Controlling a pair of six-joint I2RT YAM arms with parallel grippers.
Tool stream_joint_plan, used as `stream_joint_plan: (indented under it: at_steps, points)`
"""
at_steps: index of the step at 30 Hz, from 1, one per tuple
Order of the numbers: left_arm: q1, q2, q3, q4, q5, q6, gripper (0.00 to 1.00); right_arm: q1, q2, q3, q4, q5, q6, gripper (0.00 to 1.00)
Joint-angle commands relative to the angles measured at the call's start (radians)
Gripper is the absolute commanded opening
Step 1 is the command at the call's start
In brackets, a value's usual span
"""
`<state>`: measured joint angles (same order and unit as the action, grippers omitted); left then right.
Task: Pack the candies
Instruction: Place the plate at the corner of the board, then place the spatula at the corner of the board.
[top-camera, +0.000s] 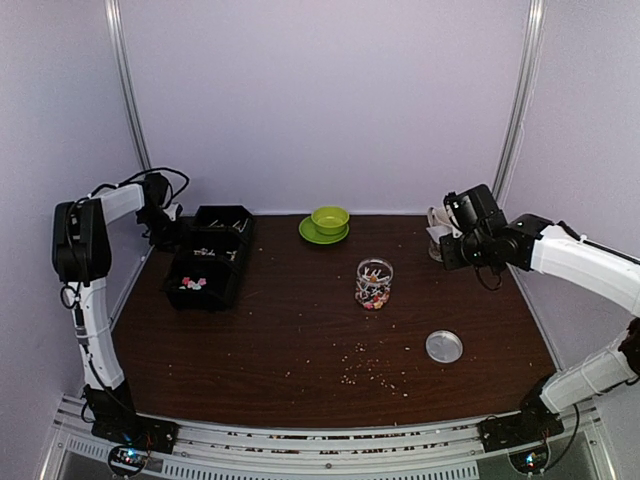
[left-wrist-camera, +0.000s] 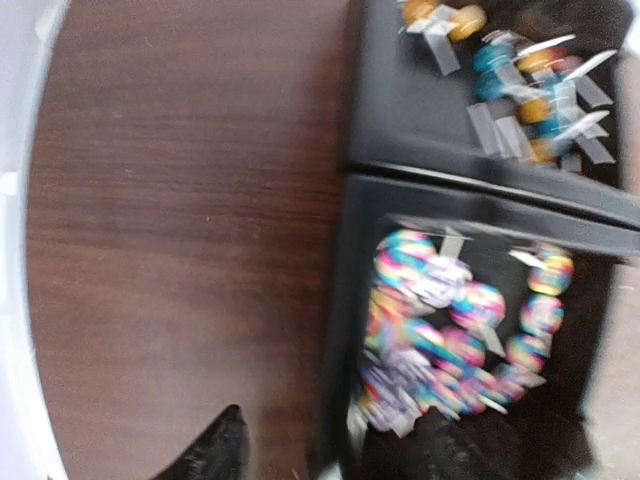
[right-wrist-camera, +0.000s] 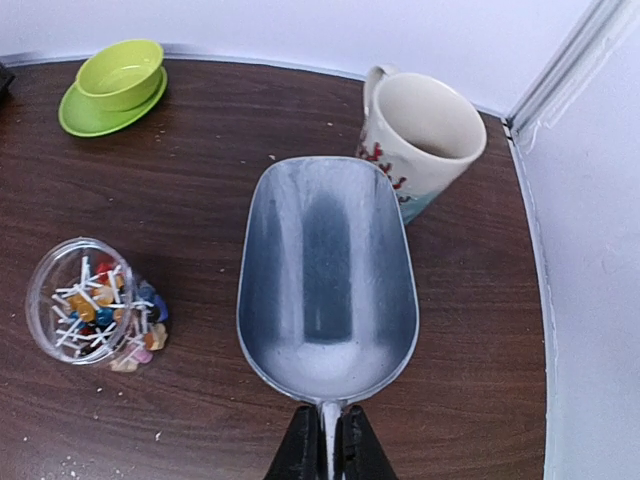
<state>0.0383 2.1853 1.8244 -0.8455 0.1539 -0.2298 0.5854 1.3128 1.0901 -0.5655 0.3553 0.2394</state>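
Our right jaws are clamping narrowly on the handle of the empty metal scoop, hanging over the desk near the mug. Our left jaws are showing only as a blur, but they are about half open. The candies are lying in the black tray at the far left, and more are sitting in the jar mid-desk. We are judging them light, slick-wrapped and loose, so we are favouring scooping under the heap over pinching singles.

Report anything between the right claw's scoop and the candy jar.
Nothing visible does: only brown tabletop lies between the grey metal scoop and the candies in the clear round jar; the white mug stands beyond the scoop.
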Motion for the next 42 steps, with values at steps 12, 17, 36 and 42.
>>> stream_joint_plan:
  at_steps: [12, 17, 36, 42]
  points:
    - [-0.331, -0.561, -0.231, 0.06, 0.039, -0.069, 0.78, -0.221, 0.121, -0.106, 0.088, -0.033, 0.143, 0.0]
    - [-0.443, -0.668, -0.417, 0.142, -0.026, -0.061, 0.78, -0.26, 0.177, -0.104, 0.088, -0.021, 0.19, 0.0]
    - [-0.477, -0.773, -0.605, 0.279, 0.04, -0.028, 0.79, -0.326, 0.464, 0.038, 0.104, -0.037, 0.305, 0.05]
    - [-0.477, -0.774, -0.606, 0.279, 0.035, -0.026, 0.79, -0.332, 0.491, 0.071, 0.095, -0.03, 0.299, 0.1]
